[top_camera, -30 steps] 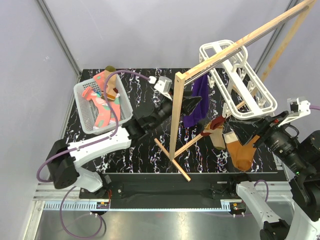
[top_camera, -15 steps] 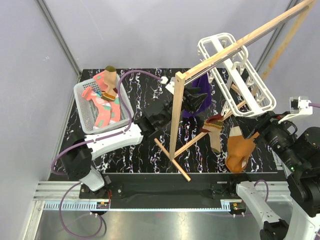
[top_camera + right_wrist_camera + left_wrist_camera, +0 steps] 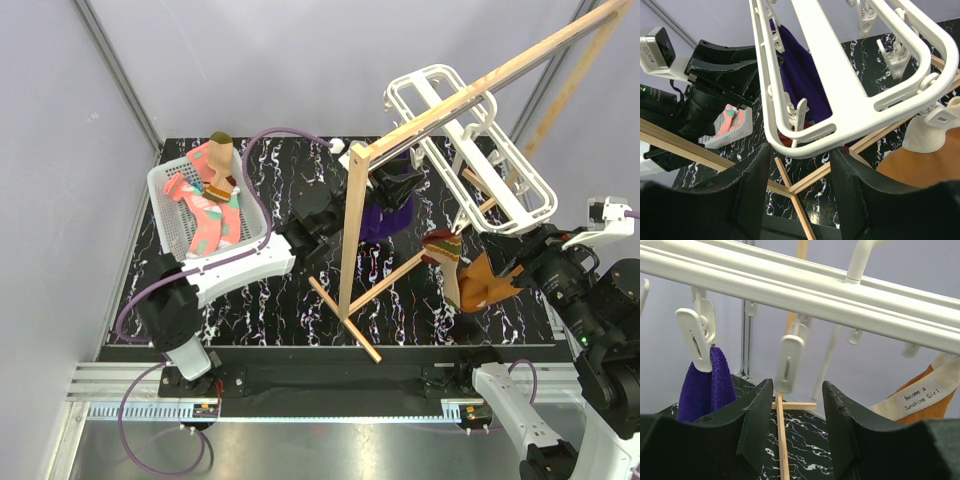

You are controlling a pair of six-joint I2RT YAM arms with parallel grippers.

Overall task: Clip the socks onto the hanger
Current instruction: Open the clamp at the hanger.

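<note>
White plastic hanger [image 3: 790,297] hangs tilted off the wooden stand [image 3: 348,230]. It's light and free to swing, so any push on a clip will likely rock it. Socks [image 3: 205,210] mostly sit piled in the basket [image 3: 163,215], well apart from the hanger on its left. One striped sock [image 3: 445,250] dangles under the hanger's right end, beside the orange cloth [image 3: 485,290]; looks clipped, can't confirm. Socks should be soft, limp, near weightless, not fragile. Best hold: pinch the cuff edge and leave a free lip to feed into a clip.

Left arm: stretched forward over the table [image 3: 270,320], wrist tipped up under the hanger's bars. Left pincer [image 3: 795,390] is part spread and empty. A free clip [image 3: 789,365] hangs just above the gap, with the purple cloth [image 3: 710,385] pegged on the next clip over.

Right arm: tucked back at the hanger's right end, wrist roughly level. Right pincer [image 3: 801,152] is spread, holding nothing. The hanger's rounded corner sits just beyond the tips, contact unclear.
</note>
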